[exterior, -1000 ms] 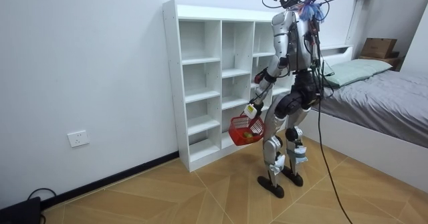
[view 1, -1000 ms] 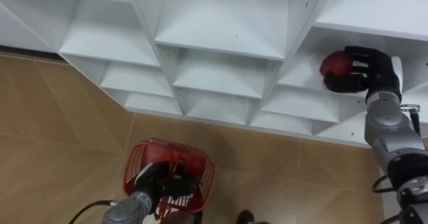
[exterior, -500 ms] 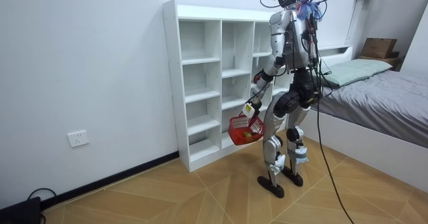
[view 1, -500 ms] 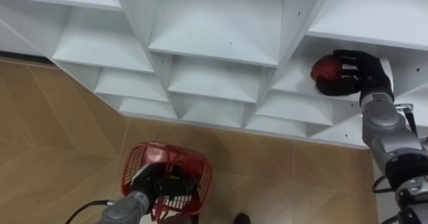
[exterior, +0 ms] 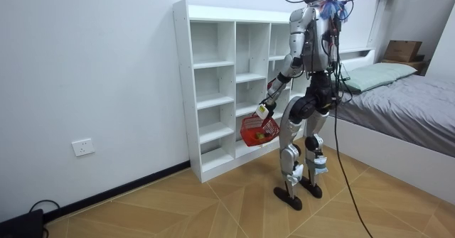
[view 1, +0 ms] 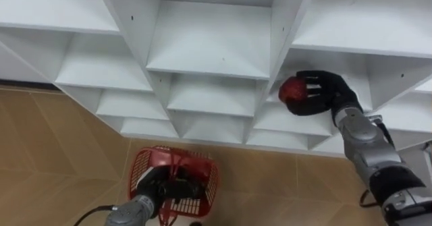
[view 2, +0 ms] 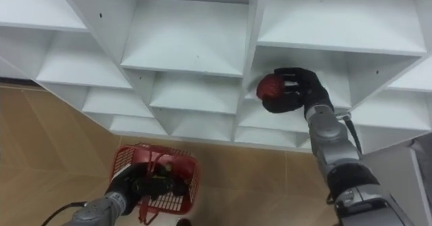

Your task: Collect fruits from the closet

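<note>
Far left and low down, the left hand (view 1: pixel 154 187) has its dark fingers curled round the handle of the red basket (view 1: pixel 202 168). The basket hangs below those fingers, over the wooden floor (view 1: pixel 54 138). In the room view something pale lies in its bottom, too small to name, so I judge at least part of the haul is already in.

Moving across, the white closet (view 1: pixel 216 44) stands right in front of the robot. Every compartment between the two hands is bare.

Now the action: a red fruit (view 1: pixel 291 90) sits on the fingertip side of the right hand (view 1: pixel 327 94). The black fingers wrap over its top and far side, and the thumb comes in from below, so that is a firm clasp. Fruit and fingers are at the mouth of a compartment in the closet's right column, just past the upright divider and above the shelf board. Whether the fruit touches the board under the fingers, I cannot tell.

So where are we? The pick looks made, but the delivery is not done. The fruit is well apart from the basket, up and across from the left fingers. It has to come down and over before the right fingers can let go. No other fruit shows on the shelves here.
</note>
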Robot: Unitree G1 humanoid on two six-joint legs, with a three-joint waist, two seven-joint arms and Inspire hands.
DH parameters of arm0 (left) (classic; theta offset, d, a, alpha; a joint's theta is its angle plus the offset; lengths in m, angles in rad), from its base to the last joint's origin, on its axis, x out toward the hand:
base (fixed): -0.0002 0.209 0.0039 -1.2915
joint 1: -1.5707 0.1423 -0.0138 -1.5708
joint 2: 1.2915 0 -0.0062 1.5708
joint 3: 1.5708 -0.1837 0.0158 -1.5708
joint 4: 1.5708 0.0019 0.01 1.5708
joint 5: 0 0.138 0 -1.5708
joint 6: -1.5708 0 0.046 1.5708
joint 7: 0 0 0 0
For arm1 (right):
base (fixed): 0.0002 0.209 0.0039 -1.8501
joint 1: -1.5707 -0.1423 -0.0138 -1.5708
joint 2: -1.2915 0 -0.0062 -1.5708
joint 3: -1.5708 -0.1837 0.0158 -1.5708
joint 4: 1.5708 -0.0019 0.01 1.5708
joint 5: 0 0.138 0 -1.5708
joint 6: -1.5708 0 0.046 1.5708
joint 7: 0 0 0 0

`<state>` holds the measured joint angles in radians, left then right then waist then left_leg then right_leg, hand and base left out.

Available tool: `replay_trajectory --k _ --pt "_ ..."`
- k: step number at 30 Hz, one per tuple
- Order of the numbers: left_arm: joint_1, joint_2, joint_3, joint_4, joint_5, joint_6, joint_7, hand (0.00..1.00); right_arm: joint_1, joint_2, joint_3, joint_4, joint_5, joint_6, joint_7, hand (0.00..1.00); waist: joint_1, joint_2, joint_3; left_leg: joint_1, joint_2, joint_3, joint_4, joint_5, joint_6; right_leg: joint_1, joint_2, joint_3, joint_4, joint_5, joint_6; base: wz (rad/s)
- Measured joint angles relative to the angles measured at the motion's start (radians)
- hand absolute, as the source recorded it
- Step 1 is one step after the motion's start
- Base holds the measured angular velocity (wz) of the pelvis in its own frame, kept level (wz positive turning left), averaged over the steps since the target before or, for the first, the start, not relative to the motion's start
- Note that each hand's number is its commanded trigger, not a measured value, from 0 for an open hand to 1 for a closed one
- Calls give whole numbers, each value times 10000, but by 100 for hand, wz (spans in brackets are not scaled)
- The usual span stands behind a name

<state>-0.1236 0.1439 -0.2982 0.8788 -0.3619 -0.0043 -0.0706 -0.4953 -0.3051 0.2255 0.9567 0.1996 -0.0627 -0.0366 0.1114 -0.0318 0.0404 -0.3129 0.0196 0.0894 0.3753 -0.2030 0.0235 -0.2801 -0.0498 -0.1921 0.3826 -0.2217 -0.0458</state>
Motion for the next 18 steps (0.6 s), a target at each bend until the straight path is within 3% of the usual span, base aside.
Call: replay_trajectory --k 3,5,7,8,11,16,17,18 --pt "-1 -3 20 -43 -1 -7 -67 100 214 25 164 -75 3 4 427 100 -49 24 -19 292 1 58 -52 0 0 310 3 -1 -74 -1 1 0" --pt "9 8 79 -170 1 -11 -271 100 506 34 172 -356 -21 1 781 100 -67 58 -115 409 0 108 -83 0 0 424 2 16 -100 -1 1 0" --pt "11 7 157 -258 1 -44 -362 100 599 70 178 -367 -42 1 1021 100 -87 74 -149 566 -3 143 -133 7 8 547 0 42 -149 0 5 -4" --pt "22 8 217 -257 5 -86 -482 100 769 72 175 -568 -146 3 1129 100 -108 75 -212 637 -4 144 -147 16 6 632 3 33 -227 6 14 0" --pt "79 6 242 -257 6 -221 -558 100 1273 113 183 -1327 -238 -32 1298 100 -258 63 -220 928 -11 149 -189 16 6 923 0 2 -283 9 20 0" --pt "268 -15 270 -260 7 -396 -476 100 2332 110 162 -2211 -169 -23 1721 100 -479 -50 -285 1640 -60 165 -580 63 -3 1597 9 7 -618 26 62 -1" --pt "320 -1 314 -281 6 -442 -457 100 2526 136 161 -2471 -131 -16 1816 100 -522 -133 -362 1736 -88 180 -740 127 -6 1639 5 40 -690 38 79 -4" --pt "322 1 337 -310 7 -447 -447 100 2632 135 161 -2650 -113 -12 1846 100 -550 -171 -371 1776 -92 181 -797 164 -5 1680 6 37 -747 62 84 0"
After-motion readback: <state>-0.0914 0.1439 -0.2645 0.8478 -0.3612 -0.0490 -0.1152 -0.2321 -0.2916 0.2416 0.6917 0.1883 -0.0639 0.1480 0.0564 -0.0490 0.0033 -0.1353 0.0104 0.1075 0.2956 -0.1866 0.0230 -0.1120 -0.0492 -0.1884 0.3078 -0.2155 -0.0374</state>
